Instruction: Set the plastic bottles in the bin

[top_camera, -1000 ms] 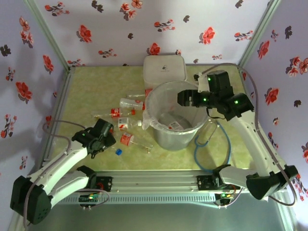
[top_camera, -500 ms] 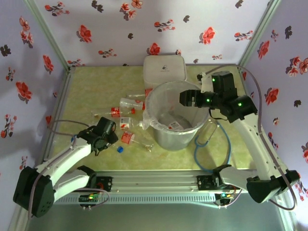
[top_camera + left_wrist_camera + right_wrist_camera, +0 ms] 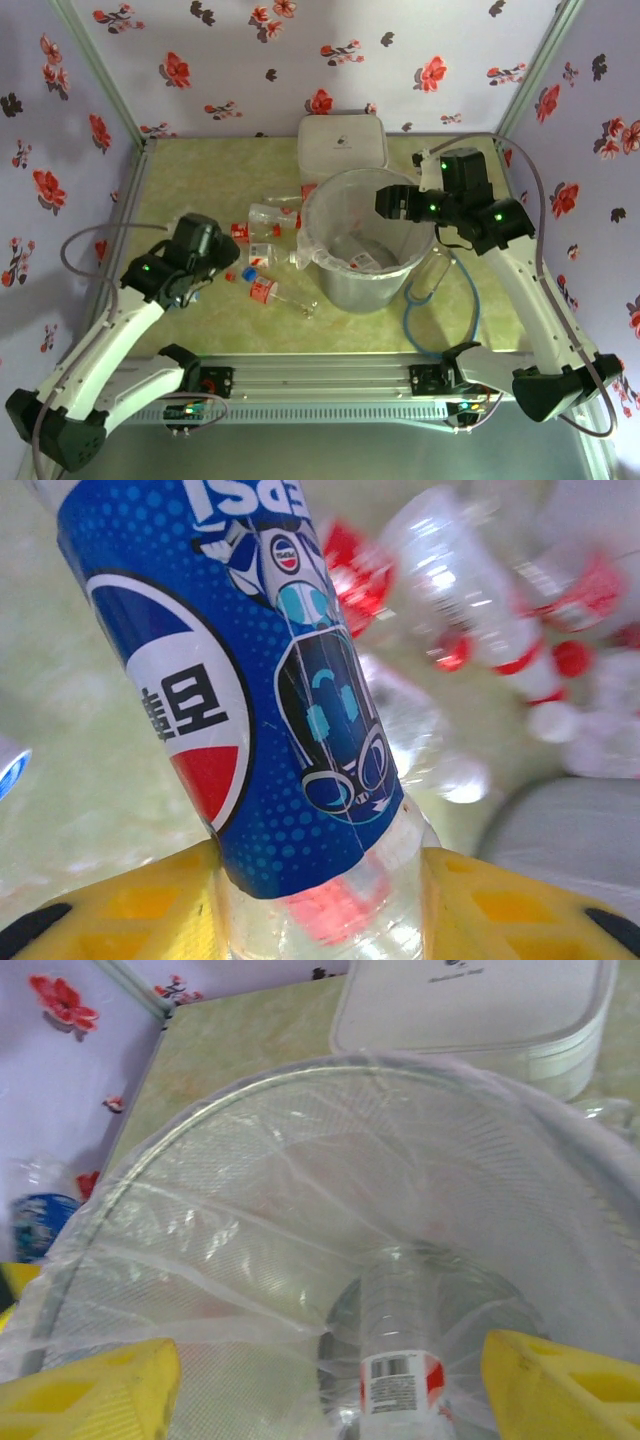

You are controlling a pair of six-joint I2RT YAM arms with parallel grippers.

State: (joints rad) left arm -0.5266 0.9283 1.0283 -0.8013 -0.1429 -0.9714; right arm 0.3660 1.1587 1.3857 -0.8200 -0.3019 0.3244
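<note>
The top external camera sits high behind the 2 arm bases and looks forward and down on the whole bench (image 3: pixel 200 165). The left wrist camera looks out over the left claw (image 3: pixel 320 890), very near a blue-label bottle (image 3: pixel 250 680). The right wrist camera looks steeply down into the bin (image 3: pixel 250 1160) from close above. The top view shares this bin and the white box (image 3: pixel 470 1010).

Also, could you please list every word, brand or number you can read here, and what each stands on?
"EPSI", first letter cut off by the frame: blue label of the Pepsi bottle held in the left hand.
Chinese characters on that label: partly cut off, unreadable.
Barcode digits on the red-and-white-labelled bottle in the bin: too small.
Print on the white box lid: blurred.
</note>
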